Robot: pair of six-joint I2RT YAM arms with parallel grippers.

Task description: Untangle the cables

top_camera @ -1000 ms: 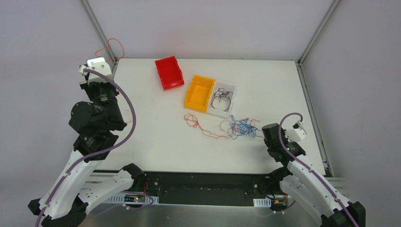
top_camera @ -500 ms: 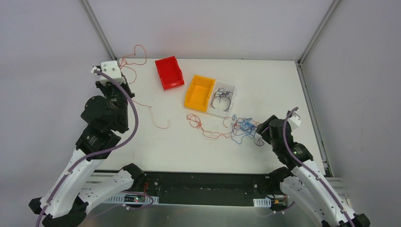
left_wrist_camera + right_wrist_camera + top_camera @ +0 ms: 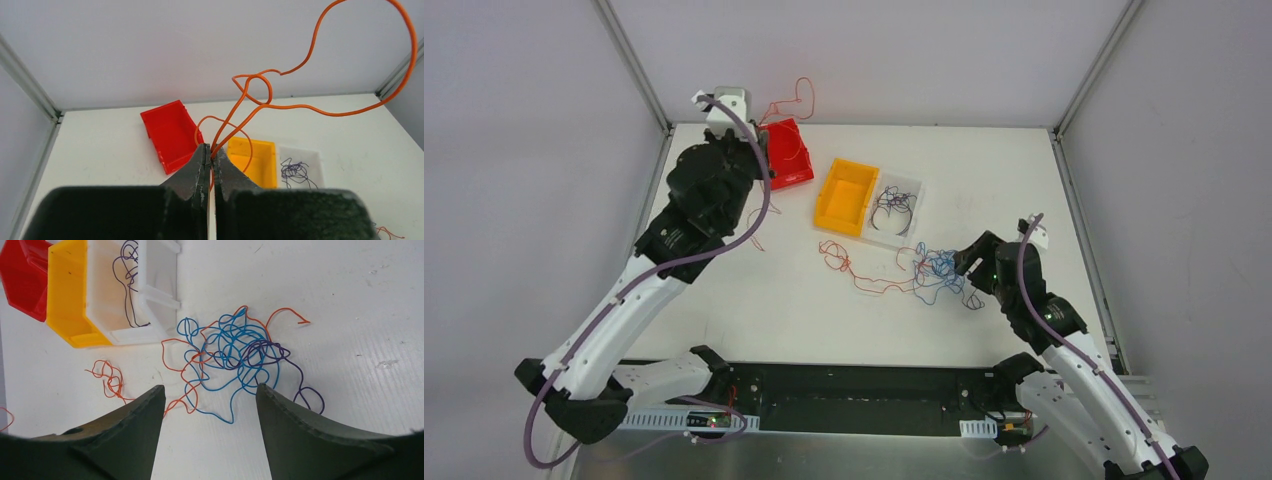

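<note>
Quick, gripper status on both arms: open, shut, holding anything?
Left gripper: closed, pinching the orange cable.
Right gripper: open, holding nothing, above the cable tangle.

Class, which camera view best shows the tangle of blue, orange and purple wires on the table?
The right wrist view: the tangle fills the frame's middle, strands distinct. The top external view shows it small, beside the right gripper. The left wrist view catches only a scrap at its lower right edge.
</note>
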